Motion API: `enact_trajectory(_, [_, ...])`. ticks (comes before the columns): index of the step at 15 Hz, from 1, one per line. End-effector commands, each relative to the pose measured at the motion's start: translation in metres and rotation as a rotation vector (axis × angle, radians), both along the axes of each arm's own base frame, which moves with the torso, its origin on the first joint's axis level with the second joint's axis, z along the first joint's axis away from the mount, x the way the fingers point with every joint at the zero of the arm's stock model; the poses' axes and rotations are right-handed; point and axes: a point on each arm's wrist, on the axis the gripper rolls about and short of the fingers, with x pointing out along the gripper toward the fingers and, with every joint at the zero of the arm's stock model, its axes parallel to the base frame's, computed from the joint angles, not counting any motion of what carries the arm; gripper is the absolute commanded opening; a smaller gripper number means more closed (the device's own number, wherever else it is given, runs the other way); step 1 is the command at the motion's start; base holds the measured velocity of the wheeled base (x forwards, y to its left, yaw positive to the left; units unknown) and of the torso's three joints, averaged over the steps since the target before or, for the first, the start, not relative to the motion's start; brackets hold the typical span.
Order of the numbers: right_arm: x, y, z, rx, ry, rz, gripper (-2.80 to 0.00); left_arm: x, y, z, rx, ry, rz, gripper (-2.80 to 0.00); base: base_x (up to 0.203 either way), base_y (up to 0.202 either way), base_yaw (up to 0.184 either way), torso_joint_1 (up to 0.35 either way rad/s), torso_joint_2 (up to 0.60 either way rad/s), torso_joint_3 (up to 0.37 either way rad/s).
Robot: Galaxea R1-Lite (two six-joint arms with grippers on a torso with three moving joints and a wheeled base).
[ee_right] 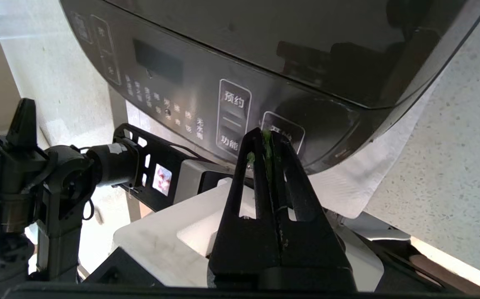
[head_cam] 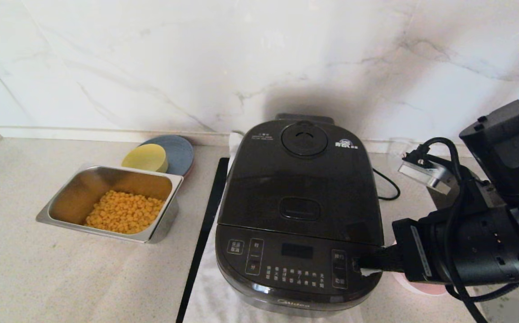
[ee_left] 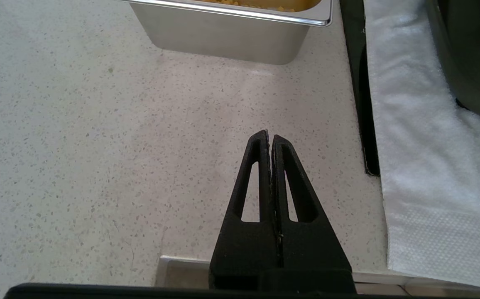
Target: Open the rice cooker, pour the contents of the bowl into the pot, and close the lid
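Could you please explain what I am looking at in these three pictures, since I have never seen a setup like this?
This is a two-armed robot at a kitchen counter. The wide picture comes from a camera on its head; the other two come from cameras on its wrists, looking along the fingers.

In the middle stands a black rice cooker with its lid closed, on a white towel. To its left sit a steel tray of corn kernels, a yellow bowl and a blue plate.

The right gripper is shut, holding nothing, with green bits stuck to it, close to the cooker's button panel. A pink bowl shows just under that arm. The left gripper is shut and idle over the bare counter.
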Motion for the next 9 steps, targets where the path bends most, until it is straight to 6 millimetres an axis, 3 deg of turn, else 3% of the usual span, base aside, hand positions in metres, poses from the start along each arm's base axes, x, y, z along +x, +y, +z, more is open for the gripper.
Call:
enact_trajectory(1, [0.0025, 0.0024, -0.0050, -0.011, 0.019, -0.001, -2.80, -0.0001, 0.0000, -0.0001, 0.000, 0.000, 0.000, -2.80, 0.000, 0.000, 0.000, 0.000, 0.00, 0.000])
enact_trajectory(9, [0.0090, 0.0044, -0.0071, -0.011, 0.032, -0.004, -2.80, -0.0001, 0.0000, -0.0001, 0.000, 0.000, 0.000, -2.80, 0.000, 0.000, 0.000, 0.000, 0.00, 0.000])
